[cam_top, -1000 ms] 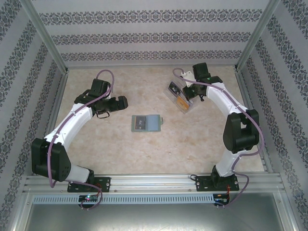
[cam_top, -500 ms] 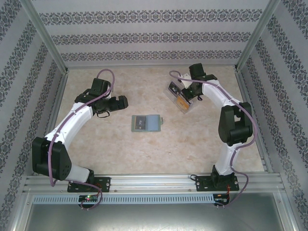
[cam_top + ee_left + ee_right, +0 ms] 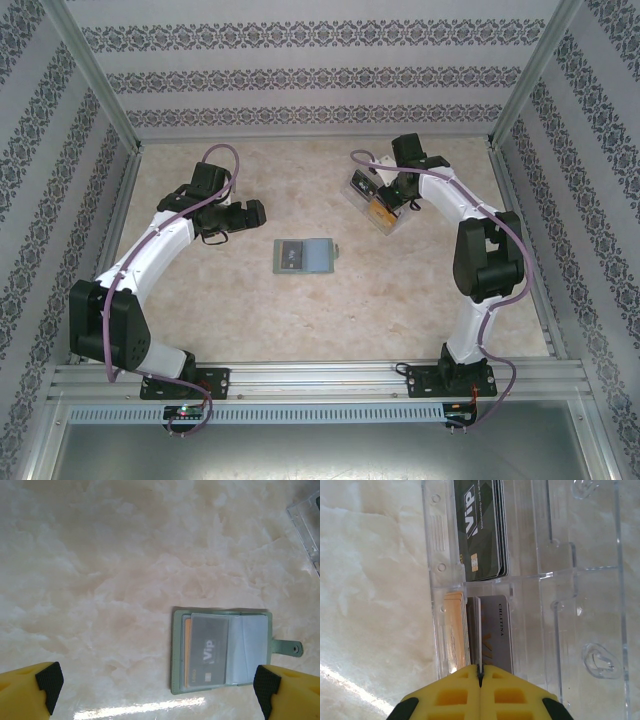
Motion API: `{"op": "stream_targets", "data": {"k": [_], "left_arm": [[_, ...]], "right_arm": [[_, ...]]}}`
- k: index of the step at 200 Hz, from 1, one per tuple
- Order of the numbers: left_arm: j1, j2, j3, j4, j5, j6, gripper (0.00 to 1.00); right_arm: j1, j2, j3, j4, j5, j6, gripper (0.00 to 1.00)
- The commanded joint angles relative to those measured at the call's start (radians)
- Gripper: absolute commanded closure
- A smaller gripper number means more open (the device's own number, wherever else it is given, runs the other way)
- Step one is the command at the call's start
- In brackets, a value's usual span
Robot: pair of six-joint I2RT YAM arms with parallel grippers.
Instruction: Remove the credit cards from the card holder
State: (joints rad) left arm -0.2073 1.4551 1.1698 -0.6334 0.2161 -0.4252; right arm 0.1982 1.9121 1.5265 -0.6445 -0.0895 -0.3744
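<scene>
- One card holder [image 3: 250, 650] lies open on the table [image 3: 100, 580], with two credit cards [image 3: 209, 650] showing inside: one dark, one orange edge.
- Left gripper [image 3: 157, 687] hovers near it, spread wide and empty.
- Farther right, the right gripper [image 3: 480, 672], fingers pressed together, is over one clear box [image 3: 580, 580] holding two card stacks [image 3: 480, 525].

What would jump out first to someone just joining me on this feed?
The grey-green card holder lies open in the middle of the table, a VIP card showing through its clear sleeve. At far right, a clear plastic box holds stacks of cards, with the right pincer shut over one end. The left pincer hangs wide open near the holder, to its left.
</scene>
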Motion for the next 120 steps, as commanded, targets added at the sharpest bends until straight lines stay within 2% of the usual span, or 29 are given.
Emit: {"op": "stream_targets", "data": {"k": [1,51,78,120], "left_arm": [[0.010,0.002,0.030,-0.037,0.004,0.026,0.00],[0.010,0.002,0.030,-0.038,0.007,0.028,0.00],[0.010,0.002,0.031,-0.038,0.009,0.028,0.00],[0.010,-0.003,0.028,-0.037,0.004,0.015,0.01]], "right_arm": [[-0.009,0.020,-0.014,-0.009,0.022,-0.022,1.00],[-0.008,0.025,-0.007,-0.009,0.028,-0.014,0.93],[-0.005,0.027,0.004,-0.012,0.049,0.000,0.83],[-0.006,-0.050,0.004,-0.002,0.020,0.062,0.77]]}}
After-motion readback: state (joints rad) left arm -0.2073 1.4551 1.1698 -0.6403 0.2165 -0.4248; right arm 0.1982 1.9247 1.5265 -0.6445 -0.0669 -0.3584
